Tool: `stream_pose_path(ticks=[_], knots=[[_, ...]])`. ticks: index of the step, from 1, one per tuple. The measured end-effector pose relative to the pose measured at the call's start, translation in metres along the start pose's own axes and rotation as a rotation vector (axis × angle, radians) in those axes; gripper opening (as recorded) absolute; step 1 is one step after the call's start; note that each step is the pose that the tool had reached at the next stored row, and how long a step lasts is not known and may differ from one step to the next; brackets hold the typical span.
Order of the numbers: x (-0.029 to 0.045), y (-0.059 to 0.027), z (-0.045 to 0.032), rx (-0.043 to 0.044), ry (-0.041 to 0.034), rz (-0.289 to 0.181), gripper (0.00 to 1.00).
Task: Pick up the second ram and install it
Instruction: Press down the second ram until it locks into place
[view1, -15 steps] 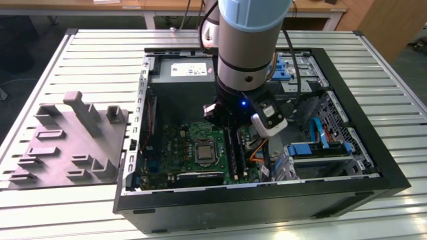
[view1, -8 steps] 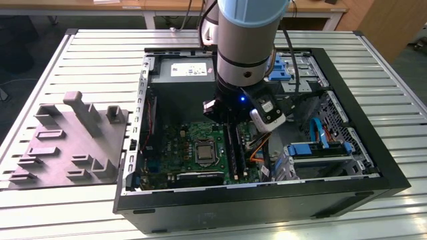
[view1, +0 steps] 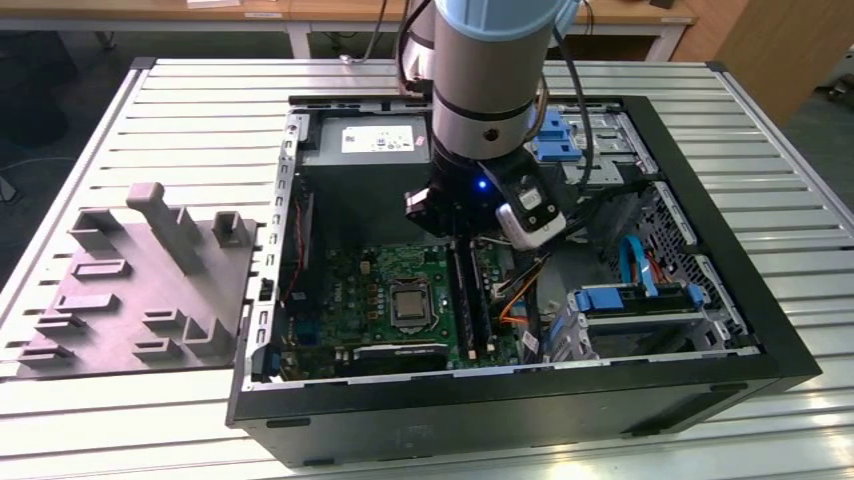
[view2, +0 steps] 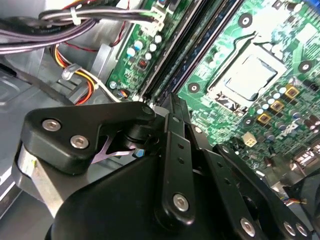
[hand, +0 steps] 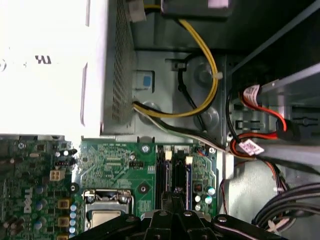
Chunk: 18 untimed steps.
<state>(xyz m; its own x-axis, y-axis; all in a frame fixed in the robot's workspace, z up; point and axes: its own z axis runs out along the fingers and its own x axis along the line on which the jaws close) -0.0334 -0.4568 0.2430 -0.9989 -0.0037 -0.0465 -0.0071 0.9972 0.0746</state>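
Claw down inside the open PC case, right over the memory slots on the green motherboard; it's fully shut. Second ram standing in a slot just ahead of it. Grey fixture sitting on the worktop, exterior view's left.

Colour key. Tabletop: pale grey, ribbed in parallel slats. Computer case: black. Motherboard: green, with a silver processor socket and black memory slots. Fixture block: uniform matt grey. Drive bracket: blue. Arm: silver with a light blue cap. End effector: black. Power cables: yellow and black; data cable: red.
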Motion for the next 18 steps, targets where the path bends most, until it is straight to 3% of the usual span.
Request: stream_pose_path(ticks=[6,18], knots=[[-0.0001,0.0073,0.0008,0.0001,0.0000,0.000,0.10],[0.0004,0.0071,0.0094,0.0001,0.0001,0.000,0.10]])
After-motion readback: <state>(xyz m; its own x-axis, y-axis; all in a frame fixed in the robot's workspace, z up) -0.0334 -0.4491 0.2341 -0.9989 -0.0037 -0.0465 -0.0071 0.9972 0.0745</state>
